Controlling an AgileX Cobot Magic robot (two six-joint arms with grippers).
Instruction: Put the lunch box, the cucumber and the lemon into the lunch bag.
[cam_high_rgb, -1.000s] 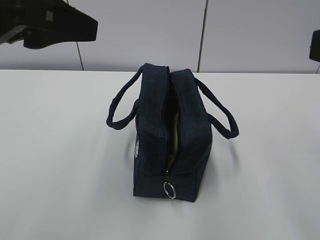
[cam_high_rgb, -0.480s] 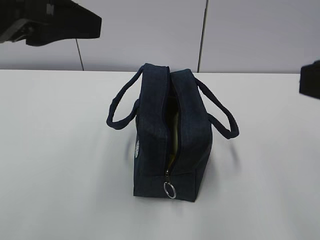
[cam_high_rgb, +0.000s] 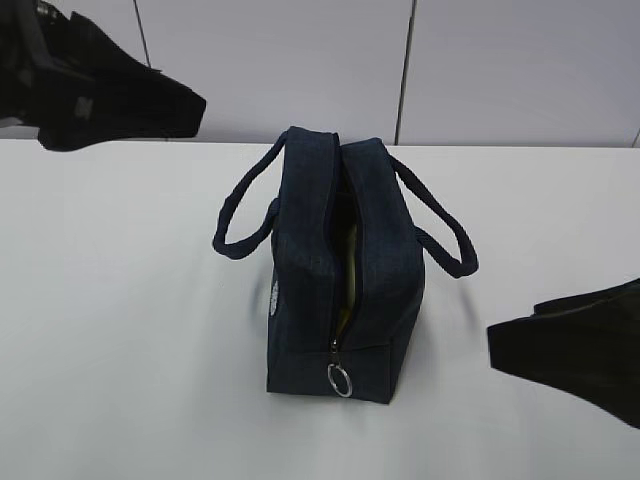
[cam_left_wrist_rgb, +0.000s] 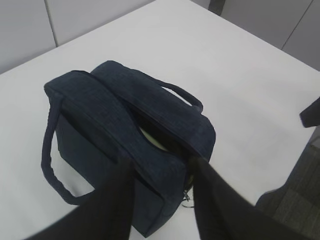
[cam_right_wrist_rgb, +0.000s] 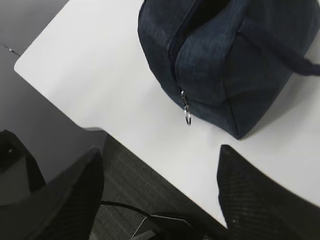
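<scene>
Two grippers' jaws stand apart, holding nothing; lunch bag (cam_high_rgb: 340, 280) sits on white table (cam_high_rgb: 120, 330); pale panelled wall (cam_high_rgb: 500, 70) behind.

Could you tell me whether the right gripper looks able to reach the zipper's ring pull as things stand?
Probably yes: the right gripper is open and empty, and the ring pull hangs exposed at the lunch bag's near end, nothing between them.

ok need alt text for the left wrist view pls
A dark navy lunch bag stands on a white table, its top zipper open on something pale inside. The left gripper hangs above its near end, open and empty.
</scene>
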